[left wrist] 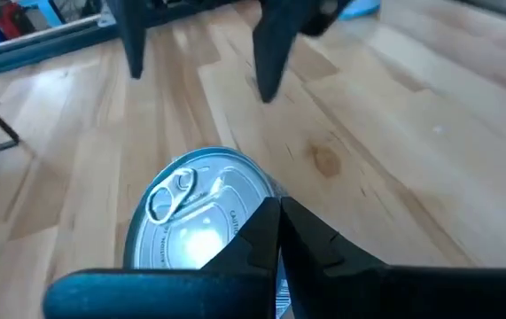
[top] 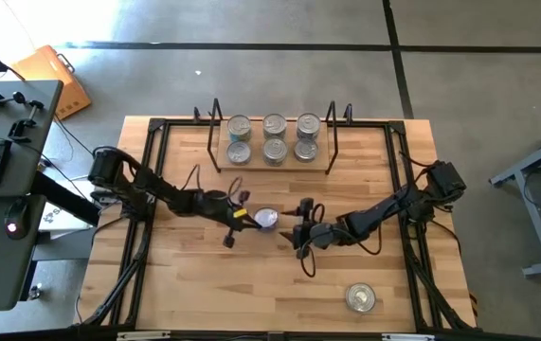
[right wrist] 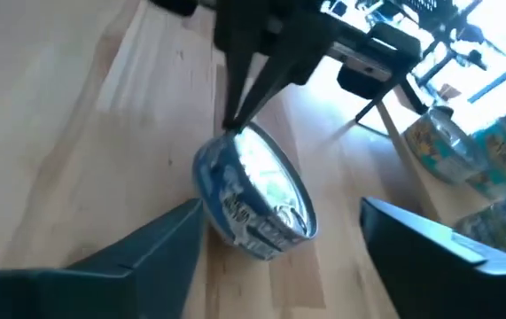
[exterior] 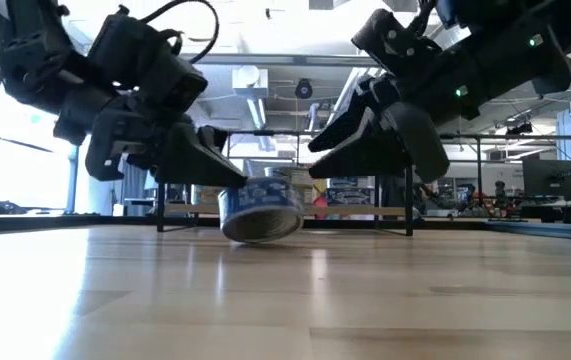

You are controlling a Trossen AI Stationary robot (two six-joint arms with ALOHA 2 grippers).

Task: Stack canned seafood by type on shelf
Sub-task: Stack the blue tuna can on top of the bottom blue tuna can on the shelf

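Six tins [top: 273, 138] already stand on the shelf [top: 272, 163] at the far side of the table [top: 185, 284] — three columns of two, all with silver tops as far as the high view shows. Whether each column holds one type cannot be told.

Two tins remain off the shelf:
- One tin [top: 266, 220] sits mid-table, tilted, with one edge lifted off the wood. The left gripper [top: 236, 214] is clamped on its rim, jaws together on the metal.
- One tin [top: 360, 297] rests near the right front corner, untouched.

The right gripper [top: 300, 228] waits just right of the tilted tin, jaws apart, not touching it.

Judgement: the task is well advanced — two placements appear to remain.
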